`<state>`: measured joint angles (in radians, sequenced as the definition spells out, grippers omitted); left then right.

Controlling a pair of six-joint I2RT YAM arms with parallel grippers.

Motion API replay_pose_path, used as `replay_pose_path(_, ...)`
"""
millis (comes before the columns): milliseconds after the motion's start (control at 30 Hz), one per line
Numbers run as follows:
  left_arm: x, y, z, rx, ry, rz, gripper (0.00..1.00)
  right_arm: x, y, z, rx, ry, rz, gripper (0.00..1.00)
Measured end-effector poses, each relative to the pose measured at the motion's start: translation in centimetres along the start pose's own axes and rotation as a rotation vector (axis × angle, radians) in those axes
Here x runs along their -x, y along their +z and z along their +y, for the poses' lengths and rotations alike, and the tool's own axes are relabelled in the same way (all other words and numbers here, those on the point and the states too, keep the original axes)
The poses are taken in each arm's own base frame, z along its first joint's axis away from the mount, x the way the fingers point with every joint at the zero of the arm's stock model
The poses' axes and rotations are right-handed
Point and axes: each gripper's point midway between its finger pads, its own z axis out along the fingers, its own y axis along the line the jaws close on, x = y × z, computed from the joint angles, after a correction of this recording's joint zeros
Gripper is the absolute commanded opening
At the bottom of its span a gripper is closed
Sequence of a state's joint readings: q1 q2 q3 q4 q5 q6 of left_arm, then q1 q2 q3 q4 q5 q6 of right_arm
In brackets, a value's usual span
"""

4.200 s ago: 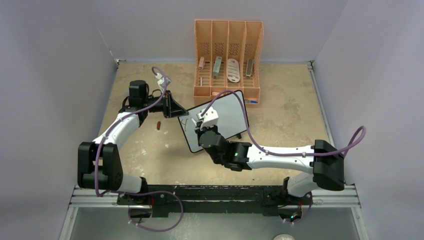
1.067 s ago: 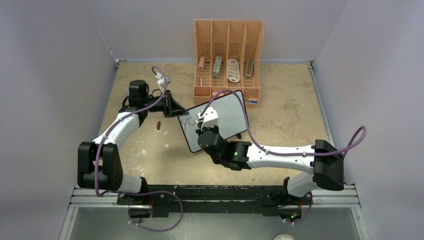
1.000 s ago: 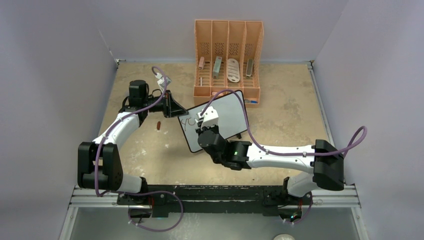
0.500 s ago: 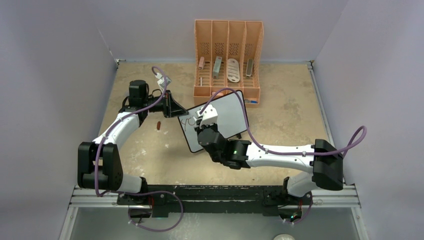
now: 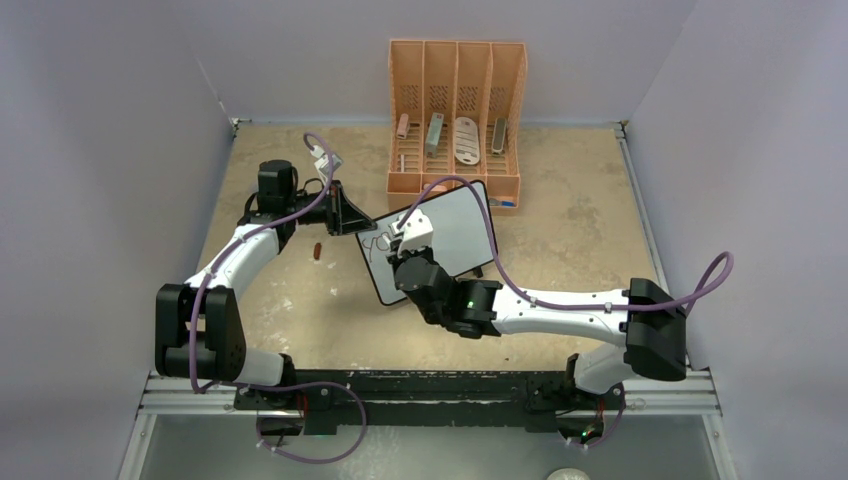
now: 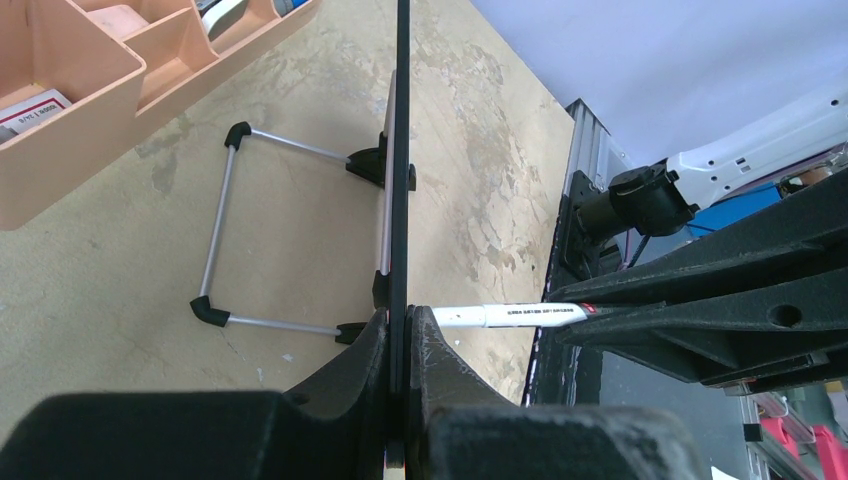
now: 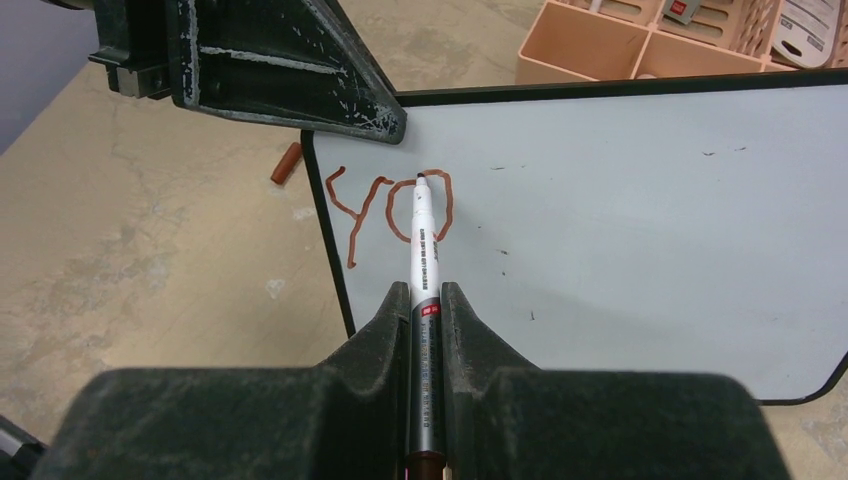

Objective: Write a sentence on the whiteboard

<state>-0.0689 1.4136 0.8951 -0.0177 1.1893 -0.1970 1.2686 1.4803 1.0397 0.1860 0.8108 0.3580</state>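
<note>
The whiteboard stands tilted in front of the orange organizer. My left gripper is shut on its left edge, and the left wrist view shows the board edge-on between the left gripper's fingers. My right gripper is shut on a white marker. Its tip touches the board at the top of the "o". The sentence reads "yo" in red-brown at the board's upper left corner. The marker also shows in the left wrist view.
The orange organizer with several small items stands behind the board, against the back wall. A red-brown marker cap lies on the table left of the board. The board's wire stand props it from behind.
Since the earliest frame the "y" has been finished and an "o" added. Over the last second the right gripper has shifted slightly left with the marker. The left arm has held still.
</note>
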Motion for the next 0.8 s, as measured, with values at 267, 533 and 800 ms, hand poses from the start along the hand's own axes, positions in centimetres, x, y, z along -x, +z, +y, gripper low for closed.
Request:
replay_pose_path(267, 0.0, 0.0, 0.0, 0.000, 0.000, 0.000, 0.00, -0.1, -0.1, 0.3, 0.020, -0.001, 0.008, 0.00)
replay_pose_path(533, -0.1, 0.0, 0.0, 0.000, -0.009, 0.004, 0.00, 1.8, -1.3, -0.4, 0.028, 0.025, -0.021, 0.00)
replay_pose_path(800, -0.2, 0.0, -0.1, 0.000, -0.014, 0.006, 0.00, 3.1, -1.7, -1.7, 0.006, 0.051, -0.046, 0.00)
